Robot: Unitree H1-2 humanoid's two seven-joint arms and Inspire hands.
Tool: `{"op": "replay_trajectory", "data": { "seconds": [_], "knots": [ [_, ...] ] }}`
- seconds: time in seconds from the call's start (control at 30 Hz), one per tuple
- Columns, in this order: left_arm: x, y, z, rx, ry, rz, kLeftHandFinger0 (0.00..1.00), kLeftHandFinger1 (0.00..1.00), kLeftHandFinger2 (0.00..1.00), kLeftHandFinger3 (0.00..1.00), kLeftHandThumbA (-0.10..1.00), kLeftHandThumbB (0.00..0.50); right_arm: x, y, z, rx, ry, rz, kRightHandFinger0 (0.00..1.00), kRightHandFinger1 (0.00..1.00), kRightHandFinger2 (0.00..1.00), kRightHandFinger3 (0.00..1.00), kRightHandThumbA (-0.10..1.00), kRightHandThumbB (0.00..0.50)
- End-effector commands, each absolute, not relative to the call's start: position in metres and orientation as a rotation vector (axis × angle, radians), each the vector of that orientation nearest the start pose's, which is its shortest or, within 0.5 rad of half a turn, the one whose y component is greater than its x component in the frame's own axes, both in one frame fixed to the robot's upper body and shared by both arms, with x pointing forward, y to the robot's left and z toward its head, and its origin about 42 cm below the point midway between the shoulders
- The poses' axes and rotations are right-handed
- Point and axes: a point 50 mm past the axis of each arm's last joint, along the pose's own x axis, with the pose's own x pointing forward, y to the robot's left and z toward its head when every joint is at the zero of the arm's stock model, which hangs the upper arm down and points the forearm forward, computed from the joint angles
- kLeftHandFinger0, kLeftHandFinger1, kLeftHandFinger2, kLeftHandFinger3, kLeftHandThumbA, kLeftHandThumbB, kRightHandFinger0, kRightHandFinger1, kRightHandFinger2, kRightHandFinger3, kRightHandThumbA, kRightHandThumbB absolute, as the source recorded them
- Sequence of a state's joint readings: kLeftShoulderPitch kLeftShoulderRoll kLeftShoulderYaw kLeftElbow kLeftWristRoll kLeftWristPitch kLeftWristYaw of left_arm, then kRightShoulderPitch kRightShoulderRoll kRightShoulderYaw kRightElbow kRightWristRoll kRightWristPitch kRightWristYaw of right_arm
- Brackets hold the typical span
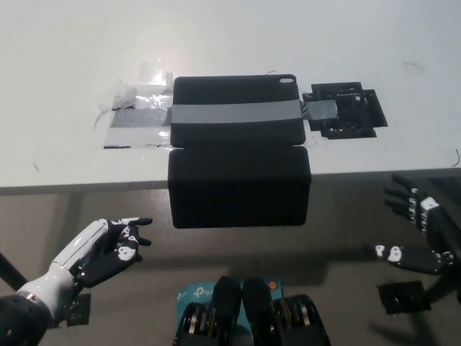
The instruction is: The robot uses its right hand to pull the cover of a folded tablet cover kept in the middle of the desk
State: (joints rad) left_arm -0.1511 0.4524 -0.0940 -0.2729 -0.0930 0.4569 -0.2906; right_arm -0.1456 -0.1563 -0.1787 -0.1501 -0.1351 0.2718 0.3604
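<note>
Cover flap (239, 186) hangs open over desk (72, 86) edge; right hand (421, 227), fingers apart, empty at right; left hand (108, 249) idle, fingers apart; pull looks done, next just retreat.

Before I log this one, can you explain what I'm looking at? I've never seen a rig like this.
This is a view from a camera on a humanoid robot's head, looking steeply down at a white desk. The white left hand rests open at the lower left, below the desk edge. The black right hand is at the far right, open and holding nothing. In the middle lies a black tablet cover, taped down with a grey strip; its flap overhangs the desk's front edge. Black tape patches sit to its right.
</note>
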Motion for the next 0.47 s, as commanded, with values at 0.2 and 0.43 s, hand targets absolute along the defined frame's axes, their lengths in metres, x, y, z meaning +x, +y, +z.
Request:
{"op": "replay_trajectory", "data": {
  "seconds": [0.2,0.43],
  "knots": [
    [0.315,0.292,0.209,0.407,0.087,-0.382,0.63,0.73,0.88,1.0,1.0,0.106,0.331,-0.276,0.17,-0.256,-0.111,0.107,0.7,0.73,0.82,0.97,0.94,0.137],
    [0.317,0.293,0.211,0.398,0.078,-0.375,0.65,0.74,0.9,1.0,1.0,0.115,0.335,-0.27,0.176,-0.266,-0.126,0.113,0.67,0.69,0.82,0.99,0.96,0.121]
  ]
}}
